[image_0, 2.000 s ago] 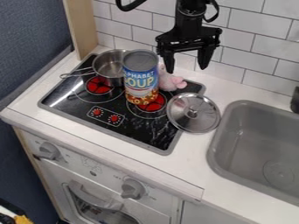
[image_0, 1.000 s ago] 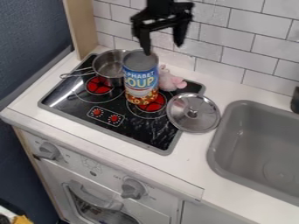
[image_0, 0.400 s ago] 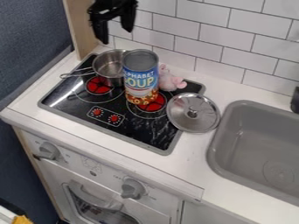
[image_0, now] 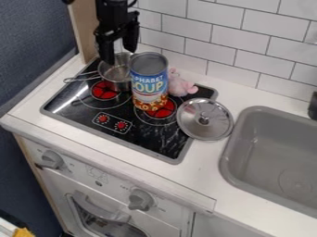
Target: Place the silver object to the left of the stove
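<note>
The black gripper [image_0: 119, 56] hangs open at the upper left, over the back of the silver pot, its left finger in front of the pot's rear rim and nothing visible between its fingers. The silver pot [image_0: 116, 74] stands on the rear left of the black stove [image_0: 82, 110], its handle pointing left. A round silver lid [image_0: 205, 119] with a knob lies across the stove's right edge, partly on the white counter.
A tall soup can [image_0: 149, 82] stands right beside the pot on the stove. Behind it on the right is a pink plush toy [image_0: 180, 85]. A grey sink [image_0: 276, 159] is set at the right. A wooden panel [image_0: 86, 28] and tiled wall rise behind.
The gripper has moved left across the tiled wall, then come down to the pot. The pot, can, toy and lid have kept their places.
</note>
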Tool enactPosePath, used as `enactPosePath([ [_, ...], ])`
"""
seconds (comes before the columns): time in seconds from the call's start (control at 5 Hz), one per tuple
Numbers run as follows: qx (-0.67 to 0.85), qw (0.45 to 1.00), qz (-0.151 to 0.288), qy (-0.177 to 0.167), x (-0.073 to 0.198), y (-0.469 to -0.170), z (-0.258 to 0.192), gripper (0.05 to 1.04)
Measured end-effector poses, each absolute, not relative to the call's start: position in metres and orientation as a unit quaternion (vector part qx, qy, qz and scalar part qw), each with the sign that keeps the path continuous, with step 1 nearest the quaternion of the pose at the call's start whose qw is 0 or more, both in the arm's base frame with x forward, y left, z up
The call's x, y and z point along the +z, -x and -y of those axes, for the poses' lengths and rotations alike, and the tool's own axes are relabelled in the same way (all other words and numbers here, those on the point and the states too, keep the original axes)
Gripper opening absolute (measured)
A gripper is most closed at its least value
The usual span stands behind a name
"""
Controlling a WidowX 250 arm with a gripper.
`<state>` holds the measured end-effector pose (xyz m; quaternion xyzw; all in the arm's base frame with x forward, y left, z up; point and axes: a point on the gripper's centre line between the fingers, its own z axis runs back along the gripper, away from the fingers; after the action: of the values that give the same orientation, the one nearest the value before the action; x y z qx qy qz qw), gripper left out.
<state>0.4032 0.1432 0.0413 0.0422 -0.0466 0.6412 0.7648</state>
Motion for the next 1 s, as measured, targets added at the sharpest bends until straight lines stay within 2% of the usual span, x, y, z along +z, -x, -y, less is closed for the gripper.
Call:
enactPosePath([
  [0.4,0.628,0.777,0.012,-0.050,0.006,-0.400,-0.143,1.000],
  [0.6,0.626,0.777,0.004,-0.066,0.000,-0.398,-0.147,1.000],
  [0.8,0.623,0.780,0.006,-0.063,-0.004,-0.398,-0.148,0.948],
  [1.0,0.635,0.768,0.014,-0.079,-0.009,-0.394,-0.155,0.660],
])
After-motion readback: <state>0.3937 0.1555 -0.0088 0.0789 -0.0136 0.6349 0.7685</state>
